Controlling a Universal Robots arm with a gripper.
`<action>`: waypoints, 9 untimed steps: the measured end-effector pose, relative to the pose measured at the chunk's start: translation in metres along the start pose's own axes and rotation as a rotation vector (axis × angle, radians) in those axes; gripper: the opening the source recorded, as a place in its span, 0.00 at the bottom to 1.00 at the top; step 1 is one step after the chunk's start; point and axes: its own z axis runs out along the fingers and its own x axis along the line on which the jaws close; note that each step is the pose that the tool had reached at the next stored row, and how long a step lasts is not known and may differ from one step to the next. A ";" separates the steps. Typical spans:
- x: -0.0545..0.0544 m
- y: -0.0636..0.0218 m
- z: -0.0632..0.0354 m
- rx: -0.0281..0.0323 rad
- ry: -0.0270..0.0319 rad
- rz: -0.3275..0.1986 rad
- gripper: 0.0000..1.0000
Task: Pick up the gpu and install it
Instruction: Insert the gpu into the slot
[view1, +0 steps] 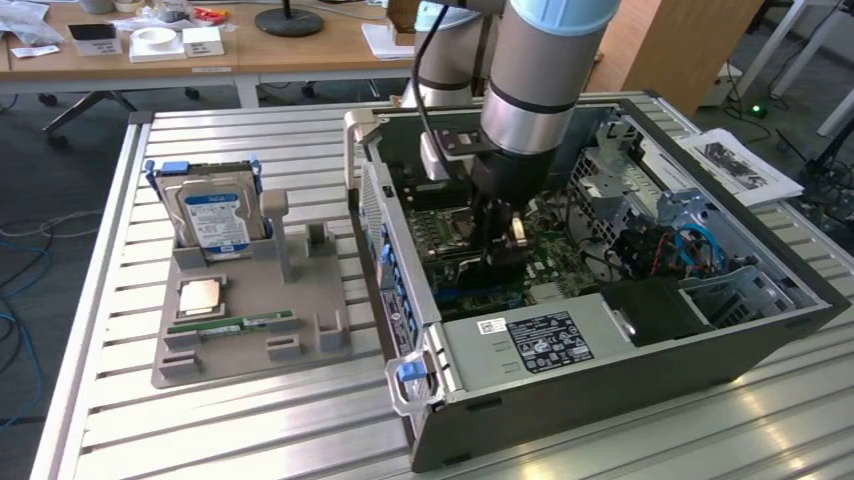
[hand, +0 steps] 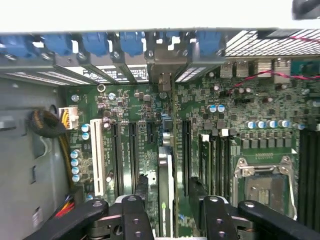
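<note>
The hard drive's blue WD label can be made out; the power supply label's small print is illegible.

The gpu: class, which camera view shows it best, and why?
The wrist view. There the gpu stands edge-on between the gripper's jaws, over the motherboard slots, its metal bracket toward the case's rear wall. In the exterior view the arm hides most of it; a dark sliver shows inside the computer case.
</note>
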 end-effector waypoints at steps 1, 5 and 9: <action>0.000 0.0000 -0.0037 0.0000 0.0001 0.000 0.46; -0.001 -0.0003 -0.0170 0.0004 0.0001 0.000 0.46; -0.001 -0.0005 -0.0283 0.0013 0.0000 0.000 0.46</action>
